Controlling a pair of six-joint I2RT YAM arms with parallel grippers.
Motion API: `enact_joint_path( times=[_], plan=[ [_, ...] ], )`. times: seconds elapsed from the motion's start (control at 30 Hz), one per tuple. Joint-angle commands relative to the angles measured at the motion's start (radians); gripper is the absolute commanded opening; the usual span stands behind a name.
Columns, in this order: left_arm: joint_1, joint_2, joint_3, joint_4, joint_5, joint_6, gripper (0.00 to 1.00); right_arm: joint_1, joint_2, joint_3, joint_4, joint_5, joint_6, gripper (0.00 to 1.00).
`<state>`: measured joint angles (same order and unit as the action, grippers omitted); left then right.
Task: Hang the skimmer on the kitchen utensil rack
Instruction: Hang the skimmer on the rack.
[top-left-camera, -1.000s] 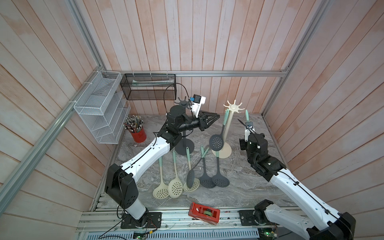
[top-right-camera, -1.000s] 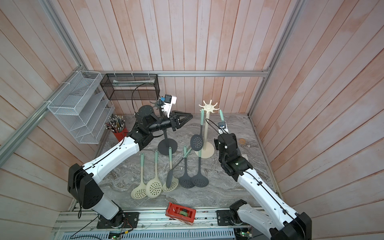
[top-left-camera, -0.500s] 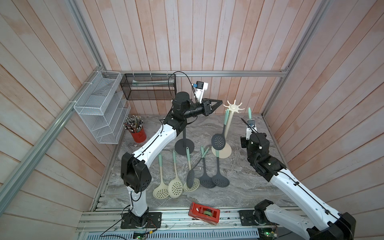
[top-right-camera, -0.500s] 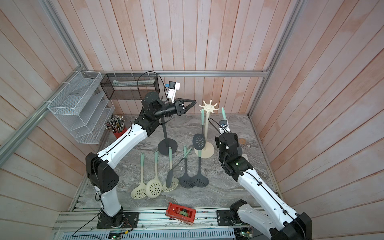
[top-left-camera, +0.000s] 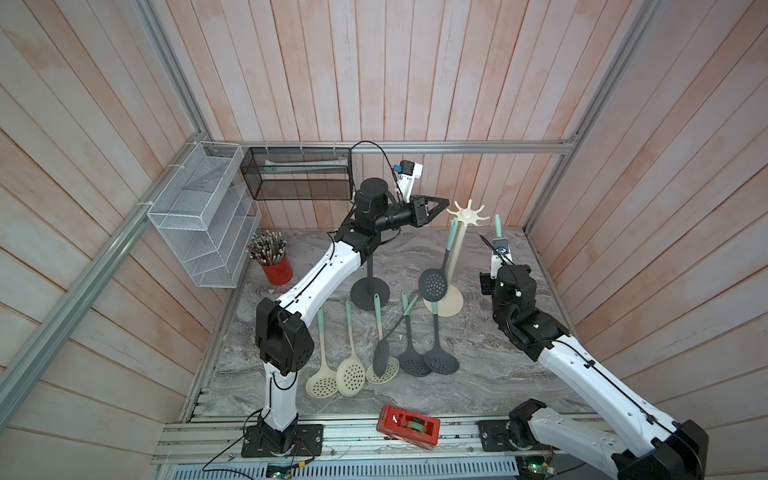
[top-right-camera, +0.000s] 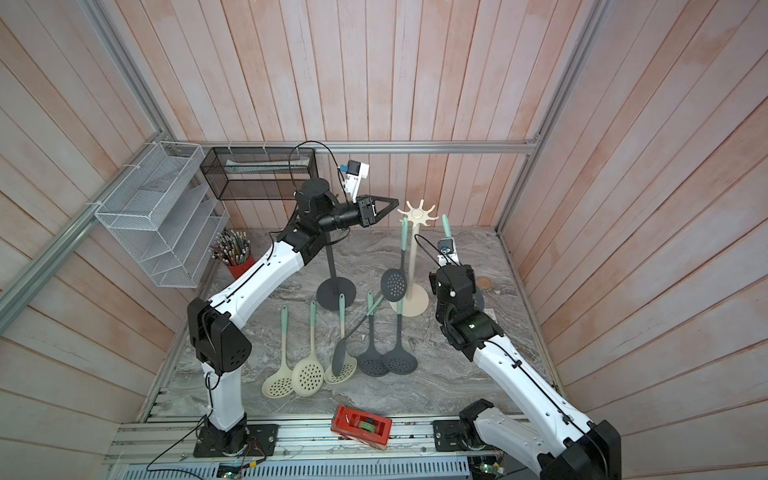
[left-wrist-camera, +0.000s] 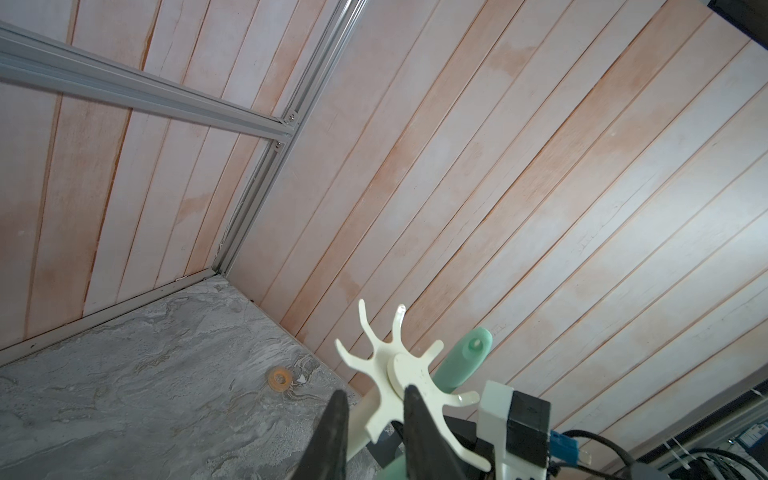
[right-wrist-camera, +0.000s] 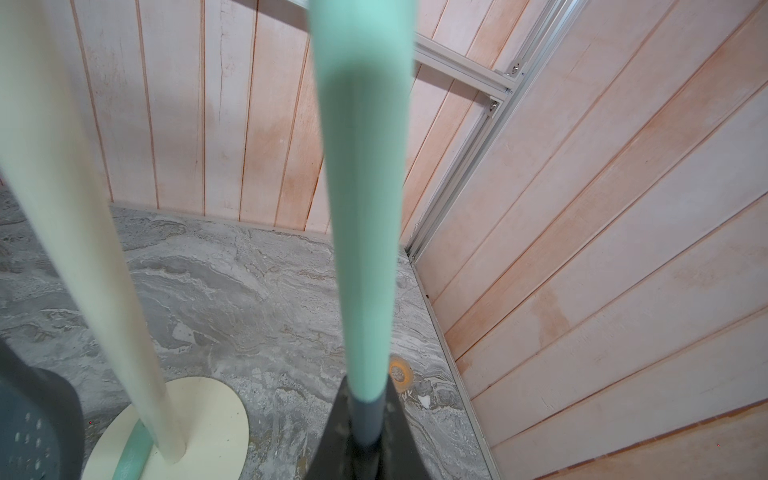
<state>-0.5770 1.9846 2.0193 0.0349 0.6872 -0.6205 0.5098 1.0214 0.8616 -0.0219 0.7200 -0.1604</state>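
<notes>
My right gripper (right-wrist-camera: 365, 409) is shut on the dark lower shaft of a skimmer (right-wrist-camera: 361, 166), holding it upright. Its mint handle tip (top-left-camera: 497, 224) stands just right of the cream utensil rack (top-left-camera: 467, 212), level with the hooks; its head is hidden under the arm. Another dark skimmer (top-left-camera: 432, 284) hangs on the rack's left side. My left gripper (top-left-camera: 444, 202) is raised beside the rack's hooked top (left-wrist-camera: 409, 365). It is open a narrow gap and holds nothing.
A black rack stand (top-left-camera: 370, 286) is left of the cream one. Several cream and dark skimmers (top-left-camera: 351, 376) lie on the marble in front. A red pencil cup (top-left-camera: 276, 268), wire shelf (top-left-camera: 199, 220), mesh basket (top-left-camera: 299, 174) and red tape dispenser (top-left-camera: 409, 428) ring the area.
My left arm has moved across from beside the black stand to the cream rack's top, and its jaws have narrowed slightly. The right arm with its skimmer has barely moved.
</notes>
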Motion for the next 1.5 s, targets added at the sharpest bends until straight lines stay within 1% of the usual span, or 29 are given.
enact_joint_path(
  times=[0.0, 0.37, 0.5, 0.63, 0.77, 1.03, 1.27, 1.47],
  plan=[
    [-0.006, 0.026, 0.022, -0.036, -0.023, 0.024, 0.26, 0.002, 0.008, -0.004, 0.036, 0.004, 0.004, 0.0],
    [-0.019, 0.022, 0.021, -0.058, -0.029, 0.054, 0.26, 0.002, 0.031, 0.001, 0.036, 0.002, 0.002, 0.0],
    [-0.022, 0.016, 0.011, -0.059, -0.029, 0.059, 0.26, 0.004, 0.046, 0.008, 0.038, 0.034, -0.004, 0.0],
    [-0.021, 0.01, 0.004, -0.055, -0.028, 0.061, 0.26, 0.015, 0.067, 0.011, 0.062, 0.105, -0.036, 0.0],
    [-0.021, 0.008, 0.004, -0.052, -0.023, 0.059, 0.25, 0.027, 0.082, 0.019, 0.083, 0.144, -0.051, 0.0],
    [-0.021, -0.005, -0.007, -0.048, -0.02, 0.057, 0.2, 0.036, 0.076, 0.014, 0.133, 0.191, -0.066, 0.0],
    [-0.023, -0.02, -0.025, -0.036, -0.023, 0.054, 0.18, 0.036, 0.098, 0.021, 0.131, 0.182, -0.073, 0.0],
    [-0.023, -0.02, -0.025, -0.035, -0.026, 0.05, 0.12, 0.036, 0.106, 0.023, 0.135, 0.173, -0.067, 0.0]
  ],
)
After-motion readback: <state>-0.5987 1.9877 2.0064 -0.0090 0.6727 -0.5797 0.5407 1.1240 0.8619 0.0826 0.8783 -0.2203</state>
